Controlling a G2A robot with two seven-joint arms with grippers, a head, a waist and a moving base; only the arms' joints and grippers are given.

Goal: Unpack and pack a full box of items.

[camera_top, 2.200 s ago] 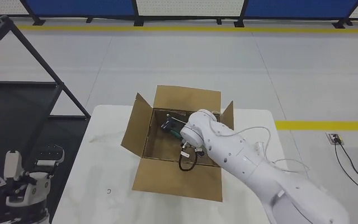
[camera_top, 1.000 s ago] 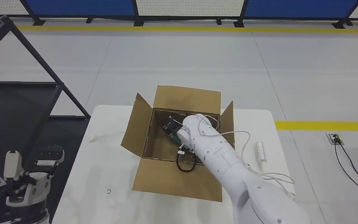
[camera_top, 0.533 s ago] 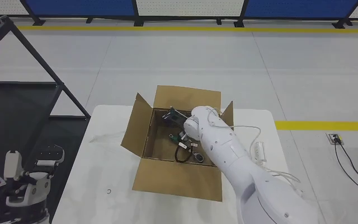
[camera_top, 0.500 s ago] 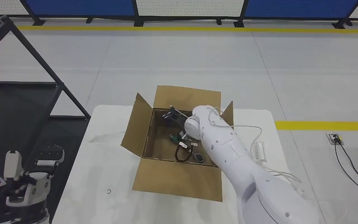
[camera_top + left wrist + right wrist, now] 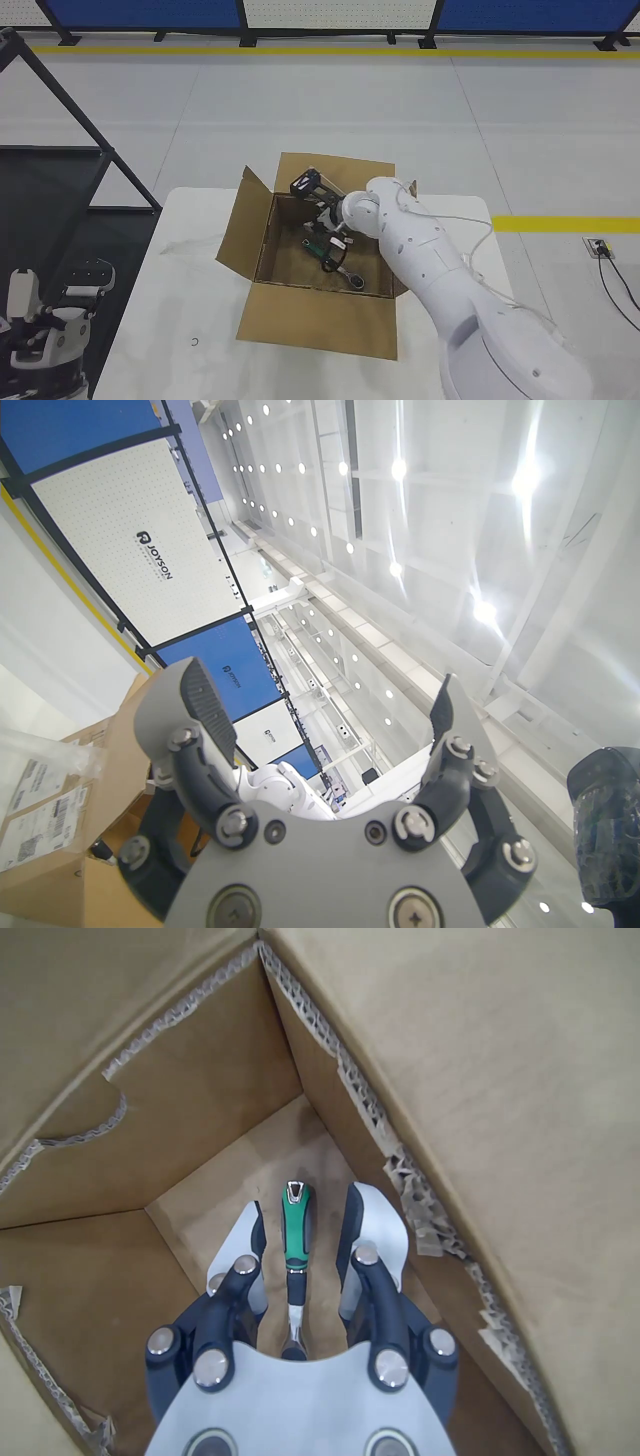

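An open cardboard box (image 5: 322, 170) stands on the white table (image 5: 180, 300). On its floor lies a ratchet wrench (image 5: 335, 262) with a green and black handle. My right arm reaches down into the box from the right. In the right wrist view my right gripper (image 5: 306, 1200) hangs open well above the wrench (image 5: 295, 1238), a finger on each side of the handle, apart from it. The box's inner walls (image 5: 175, 1093) close in around it. My left gripper (image 5: 322, 685) is open, holds nothing and points up at the ceiling, with the box (image 5: 110, 750) beside it.
The box's flaps are folded outward on all sides, the front flap (image 5: 315, 320) lying on the table. A small ring (image 5: 194, 342) lies on the table's front left. A black frame (image 5: 70, 110) stands left of the table.
My right arm has risen a little, and the wrist has turned. The wrench, partly covered before, now lies in plain sight on the box floor.
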